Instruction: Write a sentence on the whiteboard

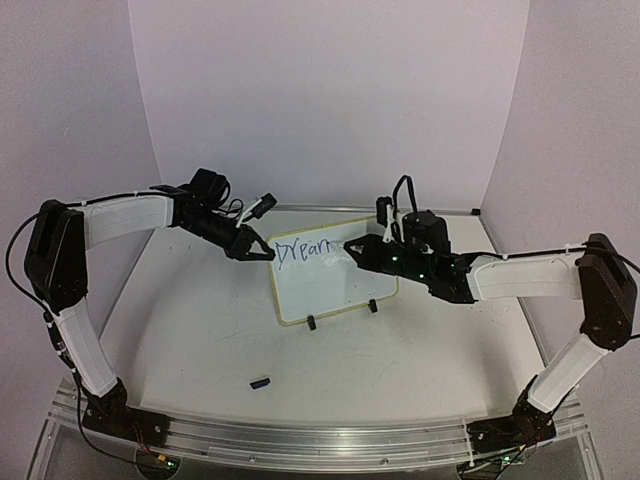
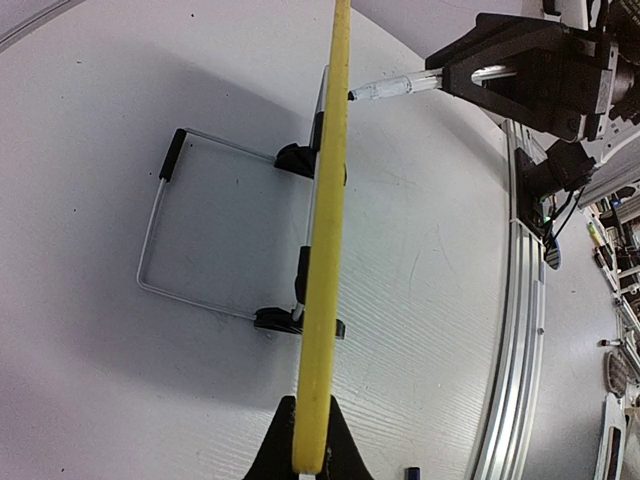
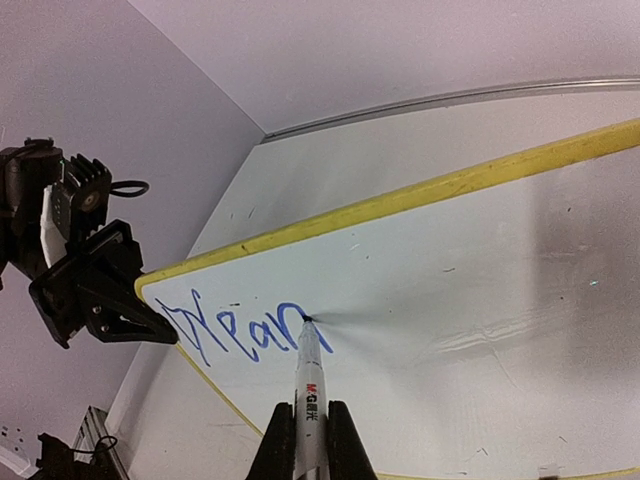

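Whiteboard [image 1: 330, 290] upright mid-frame on the tabletop [image 1: 190, 330], left gripper [image 1: 262, 250] pinching its yellow left edge, right gripper [image 1: 352, 247] clamped on a marker [image 3: 310, 375], tip touching board beside blue sentence [image 3: 245, 330] reading "Drean"

Wide high view from the near edge of table [image 1: 200, 335]; both wrist views close on the whiteboard [image 1: 330, 290], common to all
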You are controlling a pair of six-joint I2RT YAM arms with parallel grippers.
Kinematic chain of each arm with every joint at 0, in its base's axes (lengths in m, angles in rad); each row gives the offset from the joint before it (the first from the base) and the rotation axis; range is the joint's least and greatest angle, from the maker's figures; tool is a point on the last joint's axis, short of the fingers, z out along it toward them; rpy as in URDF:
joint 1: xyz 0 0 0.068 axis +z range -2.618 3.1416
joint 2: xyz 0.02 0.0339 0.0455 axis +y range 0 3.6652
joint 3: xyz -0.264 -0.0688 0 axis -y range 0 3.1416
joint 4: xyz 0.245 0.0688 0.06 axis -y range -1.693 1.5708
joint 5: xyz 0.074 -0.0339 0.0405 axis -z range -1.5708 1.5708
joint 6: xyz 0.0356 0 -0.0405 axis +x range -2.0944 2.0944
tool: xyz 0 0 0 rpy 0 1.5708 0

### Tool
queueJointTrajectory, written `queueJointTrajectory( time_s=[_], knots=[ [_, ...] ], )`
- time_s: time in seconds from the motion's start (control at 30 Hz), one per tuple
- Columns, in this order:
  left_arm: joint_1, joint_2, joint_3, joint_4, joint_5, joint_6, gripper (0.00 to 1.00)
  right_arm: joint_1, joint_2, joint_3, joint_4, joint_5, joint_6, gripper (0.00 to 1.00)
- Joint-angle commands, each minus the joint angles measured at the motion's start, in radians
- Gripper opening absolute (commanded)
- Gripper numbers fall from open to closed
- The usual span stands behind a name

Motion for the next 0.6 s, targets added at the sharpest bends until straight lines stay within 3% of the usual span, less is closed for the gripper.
queueJointTrajectory(
  time_s=[0.0,0.57],
  knots=[
    [-0.017,-0.001,0.018,-0.057,-0.041,0.029,0.0,-0.008,-0.048,0.004,0.047,0.087,0.005,0.0],
    [-0.019,-0.001,0.018,-0.056,-0.042,0.028,0.0,-0.013,-0.052,-0.048,0.033,0.077,0.027,0.0]
  ],
)
